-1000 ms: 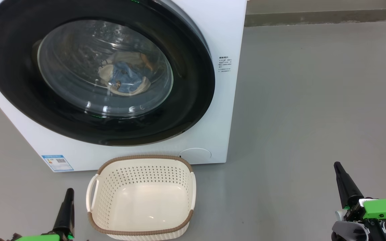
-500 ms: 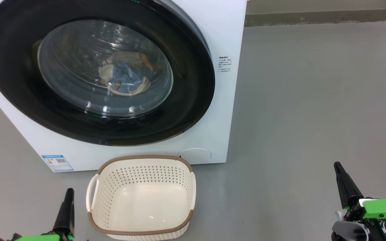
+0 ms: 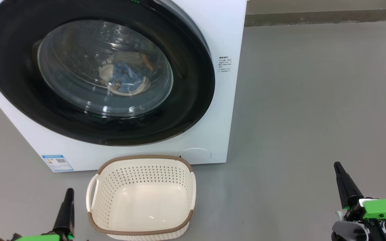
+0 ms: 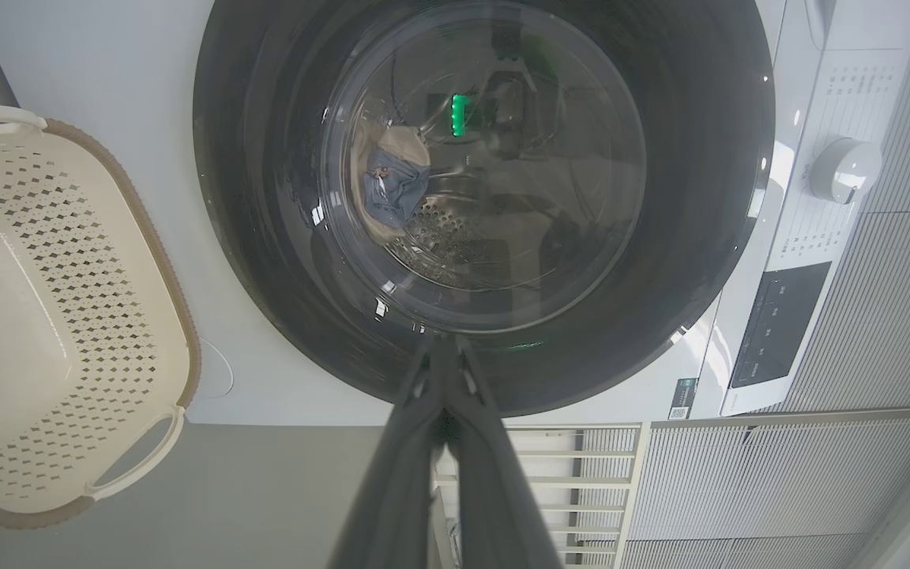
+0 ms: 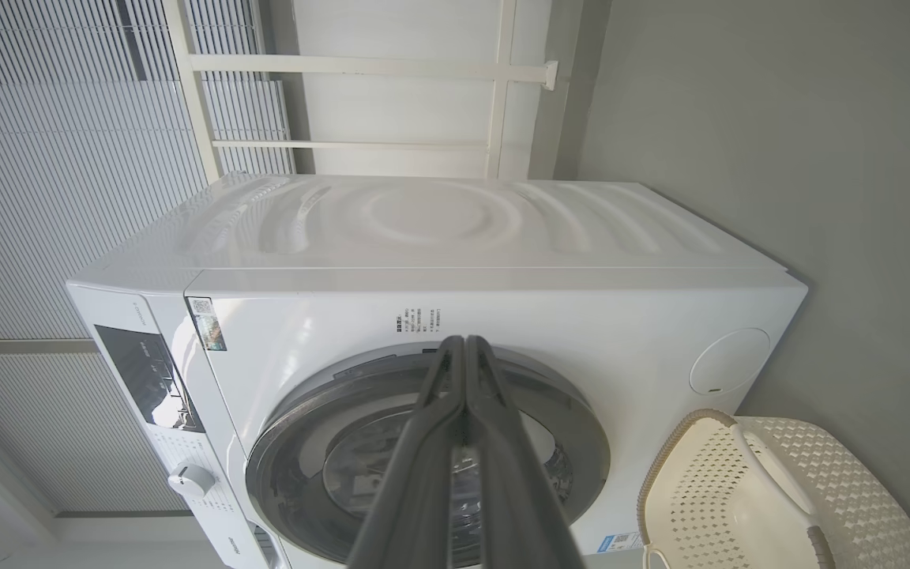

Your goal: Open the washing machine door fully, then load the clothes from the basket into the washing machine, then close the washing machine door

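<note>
The white washing machine stands on the floor with its round black door shut flat against the front. Through the glass window the clothes, blue and cream, lie inside the drum; the left wrist view has the clothes behind the glass too. The cream basket with a brown rim sits in front of the machine with nothing in it. My left gripper is shut at the lower left, beside the basket. My right gripper is shut at the lower right, well away from the machine.
Grey floor stretches open to the right of the machine. A blue label sticker marks the machine's lower front. The control panel with a dial is on the machine's top front. Slatted white wall panels stand behind it.
</note>
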Robot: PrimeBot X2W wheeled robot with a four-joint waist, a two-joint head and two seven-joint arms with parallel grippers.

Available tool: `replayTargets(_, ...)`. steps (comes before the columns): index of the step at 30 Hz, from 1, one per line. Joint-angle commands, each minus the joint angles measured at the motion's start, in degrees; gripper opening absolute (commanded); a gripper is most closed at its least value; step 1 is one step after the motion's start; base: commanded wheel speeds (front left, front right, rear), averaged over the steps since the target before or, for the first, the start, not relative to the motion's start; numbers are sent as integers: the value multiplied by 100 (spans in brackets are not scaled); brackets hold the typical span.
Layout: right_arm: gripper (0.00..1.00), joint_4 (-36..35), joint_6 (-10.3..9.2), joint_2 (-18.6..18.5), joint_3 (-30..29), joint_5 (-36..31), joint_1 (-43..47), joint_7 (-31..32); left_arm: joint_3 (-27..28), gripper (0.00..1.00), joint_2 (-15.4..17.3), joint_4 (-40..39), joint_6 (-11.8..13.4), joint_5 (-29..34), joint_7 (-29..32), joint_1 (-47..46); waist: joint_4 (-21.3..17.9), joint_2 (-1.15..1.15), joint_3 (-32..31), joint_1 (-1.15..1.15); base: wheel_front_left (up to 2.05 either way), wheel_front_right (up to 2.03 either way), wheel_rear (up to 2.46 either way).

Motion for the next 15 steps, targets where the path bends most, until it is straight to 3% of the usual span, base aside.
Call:
replayTargets(1,0,-168,1,-46,101,22,-250,31,189,0,53,-182,2,-47,35,-244,0,0,0,0,0,0,0)
replayTargets(15,0,-168,1,-46,101,22,-250,31,189,0,53,-182,2,-47,35,-244,0,0,0,0,0,0,0)
